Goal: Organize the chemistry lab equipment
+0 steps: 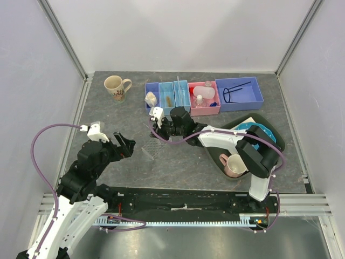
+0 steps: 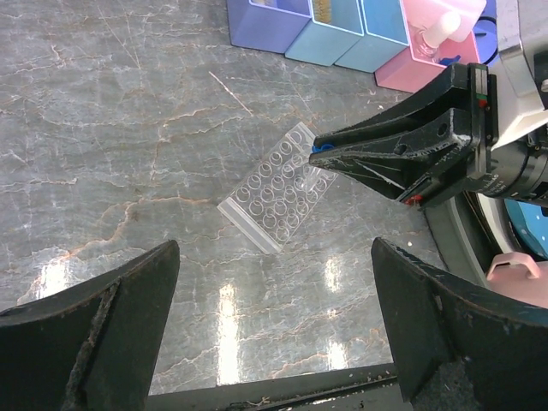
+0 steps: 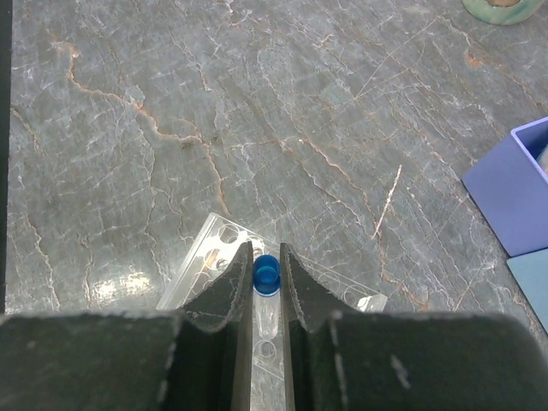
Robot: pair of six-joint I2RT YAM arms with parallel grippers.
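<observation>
Right gripper (image 3: 266, 257): black fingers clamp blue-capped tube (image 3: 266, 276) over clear holed rack (image 2: 276, 197); left gripper (image 2: 274, 248) fingers wide apart.

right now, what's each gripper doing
left gripper: open, holding nothing
right gripper: closed on a blue-capped tube

Grey marbled tabletop (image 1: 178, 167): clear rack (image 1: 152, 148) lying flat near the middle, beige mug (image 1: 116, 88) back left, coloured bins (image 1: 205, 111) lined along the back.
</observation>
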